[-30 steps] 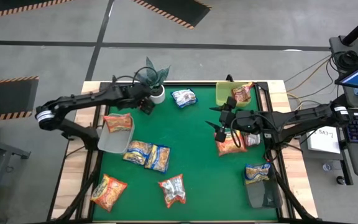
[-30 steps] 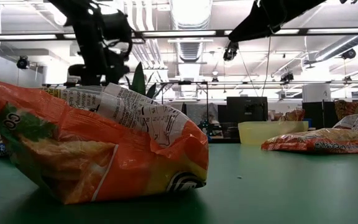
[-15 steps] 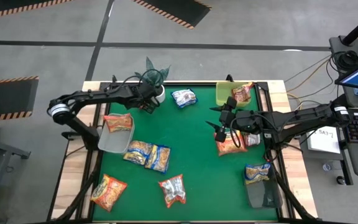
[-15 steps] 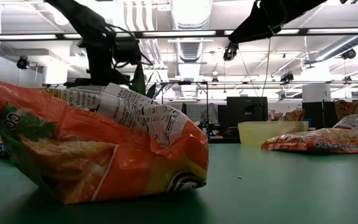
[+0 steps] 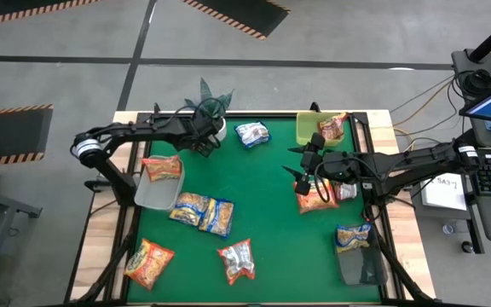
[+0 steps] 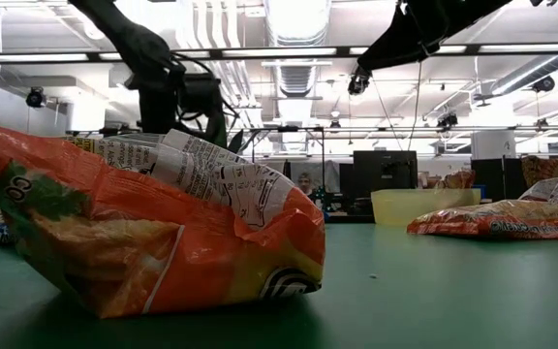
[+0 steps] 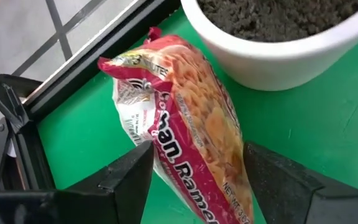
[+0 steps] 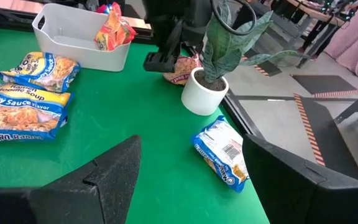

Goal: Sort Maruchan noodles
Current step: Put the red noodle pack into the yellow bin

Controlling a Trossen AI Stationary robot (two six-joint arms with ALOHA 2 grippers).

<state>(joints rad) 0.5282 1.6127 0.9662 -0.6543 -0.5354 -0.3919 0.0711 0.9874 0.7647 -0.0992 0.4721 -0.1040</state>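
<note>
Your left gripper [image 7: 194,180] straddles, fingers spread, a red "Ramen" packet [image 7: 188,118]; right gripper [image 8: 191,180] spread, over the mat.

The table mat [image 5: 267,217] is deep green inside a pale wooden border. Beside the white pot [image 7: 278,46] of dark soil lies a pink-red packet [image 7: 188,134] with orange noodles pictured and white lettering. A white bin [image 8: 82,40] holds an orange-red packet [image 8: 114,31]. Two yellow-and-blue packets [image 8: 23,106] lie near it (blue bands, white print), and a blue-and-white packet [image 8: 222,155], possibly silver-backed, lies apart. The square tray [image 5: 312,128] is lime green. Floor tape [image 5: 237,13] runs orange-and-black striped.
</note>
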